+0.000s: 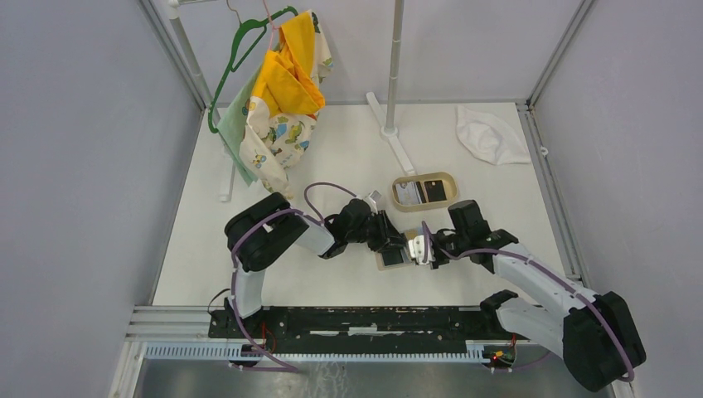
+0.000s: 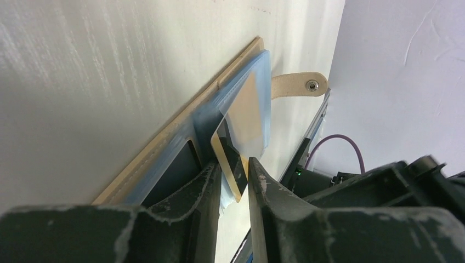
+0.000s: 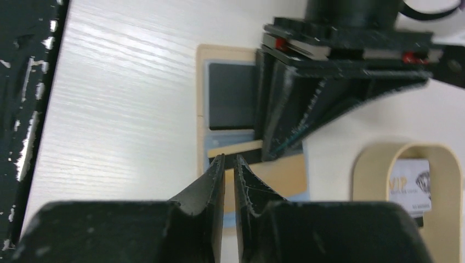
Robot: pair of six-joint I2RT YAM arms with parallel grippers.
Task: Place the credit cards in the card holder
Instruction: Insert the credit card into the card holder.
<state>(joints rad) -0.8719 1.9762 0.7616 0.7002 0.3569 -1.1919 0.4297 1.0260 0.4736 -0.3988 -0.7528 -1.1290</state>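
The left pincer (image 2: 235, 163) stands narrowly parted with a gold credit card (image 2: 236, 183) between its fingers. The card's far end is tucked into the light blue inside of the card holder (image 3: 201, 98), which lies open on the bench (image 1: 348, 149). Whether the pincer grips the card I cannot tell. The right pincer (image 3: 229, 158) is nearly closed, its tips at the holder's edge, and whether it pinches anything is unclear. Beyond, more cards (image 1: 423, 192) lie in an oval tray (image 1: 424, 174).

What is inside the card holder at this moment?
A dark card fills one pocket of the card holder; a gold card sits partway in the next pocket. The left gripper covers the rest.
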